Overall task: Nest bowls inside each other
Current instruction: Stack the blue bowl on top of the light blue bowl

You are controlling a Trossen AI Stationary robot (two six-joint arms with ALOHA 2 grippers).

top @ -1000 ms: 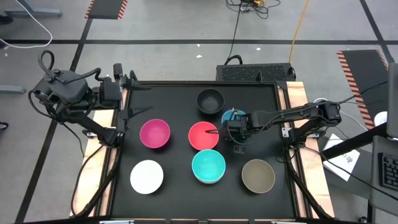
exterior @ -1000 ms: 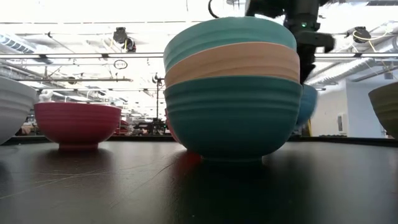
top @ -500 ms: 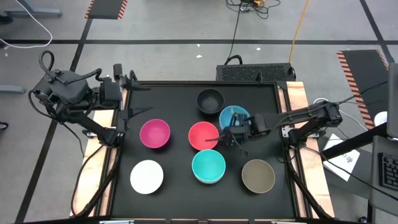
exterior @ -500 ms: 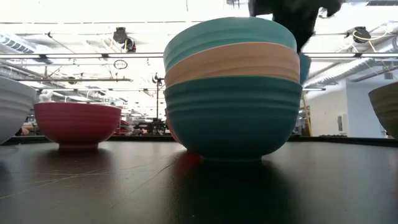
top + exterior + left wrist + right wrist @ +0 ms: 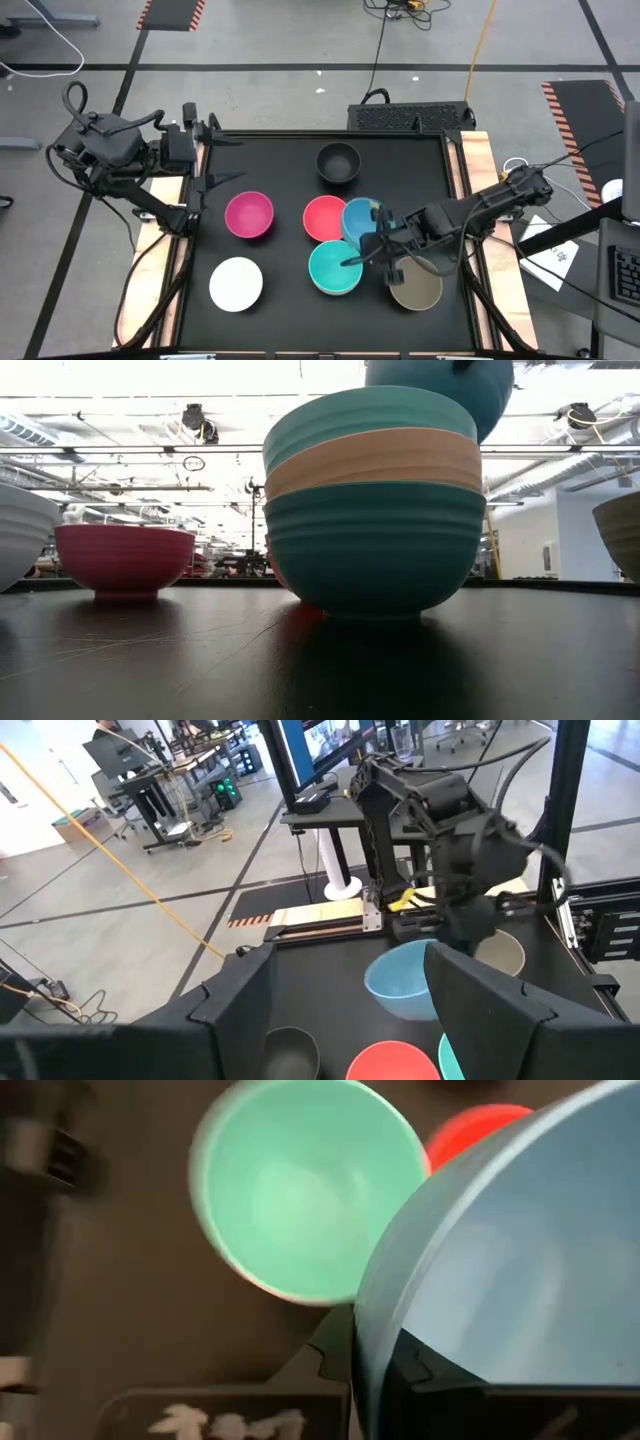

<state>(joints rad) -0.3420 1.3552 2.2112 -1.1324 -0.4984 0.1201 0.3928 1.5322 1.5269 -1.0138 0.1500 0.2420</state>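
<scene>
My right gripper is shut on a blue bowl, which hangs beside the red bowl and just far of a stack of three nested bowls: teal-green below, peach between, cyan on top. In the low view the blue bowl is higher than the stack's top. Black, magenta, white and taupe bowls each stand alone on their bases. My left gripper waits open, raised over the table's far left corner. My right gripper pinches the blue bowl's rim on the side toward the table's right, one finger inside the bowl and one outside. The fingers slant down from the right. The bowl is lifted clear, mouth up, a little tilted.
The black mat has bare room at its far left and between the magenta and white bowls. Wooden rails border the mat on the left and right. The taupe bowl lies right under my right arm.
My right gripper has risen and swung toward the table's near edge, carrying the blue bowl. The bowl was low beside the black bowl; it now hangs clear of the table, above and next to the cyan stack.
</scene>
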